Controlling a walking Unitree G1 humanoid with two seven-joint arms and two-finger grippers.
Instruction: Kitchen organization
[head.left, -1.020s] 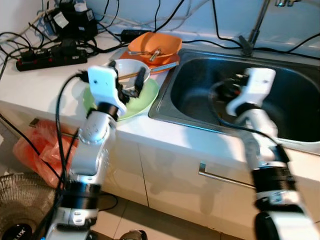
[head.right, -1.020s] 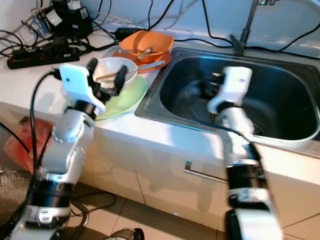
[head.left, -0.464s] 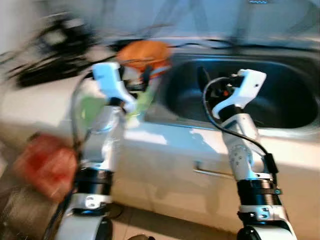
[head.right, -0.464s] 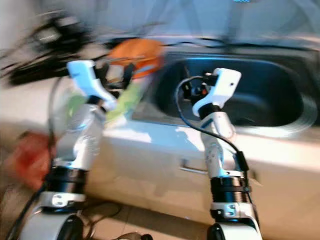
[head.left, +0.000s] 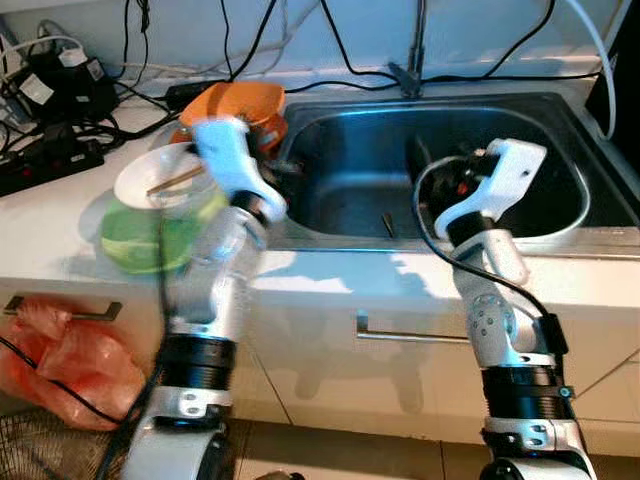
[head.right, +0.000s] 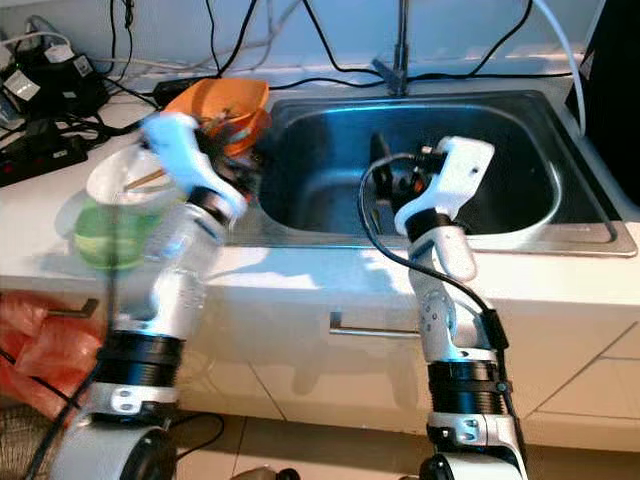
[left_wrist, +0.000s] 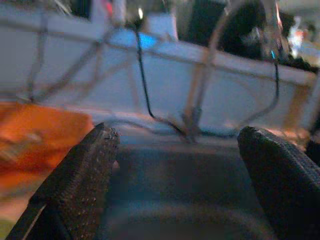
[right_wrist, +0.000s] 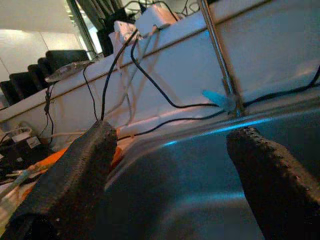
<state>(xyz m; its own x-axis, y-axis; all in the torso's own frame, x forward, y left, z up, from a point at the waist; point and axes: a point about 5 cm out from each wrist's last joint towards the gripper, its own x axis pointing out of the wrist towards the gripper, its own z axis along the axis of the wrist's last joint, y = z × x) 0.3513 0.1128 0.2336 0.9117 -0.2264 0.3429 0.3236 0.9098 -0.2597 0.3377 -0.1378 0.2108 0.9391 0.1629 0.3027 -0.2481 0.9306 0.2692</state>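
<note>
Left eye view shows the white bowl (head.left: 160, 178), a stick across it, stacked on the green plate (head.left: 140, 240) on the desk (head.left: 50, 215) left of the sink (head.left: 350, 170), the orange dishes (head.left: 235, 105) just behind. Left hand (left_wrist: 175, 165), fingers wide and empty, hangs over the sink's rim just right of the bowl, so a careless sweep could knock the stack. Right hand (right_wrist: 170, 165), also wide and empty, is over the basin, well apart.

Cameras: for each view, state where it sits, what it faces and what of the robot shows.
Head views: look down from the head at the sink and counter; both arms show.
Left wrist view: looks along the open left claw toward the faucet.
Right wrist view: looks along the open right claw into the sink.
Shared: faucet, cables.
</note>
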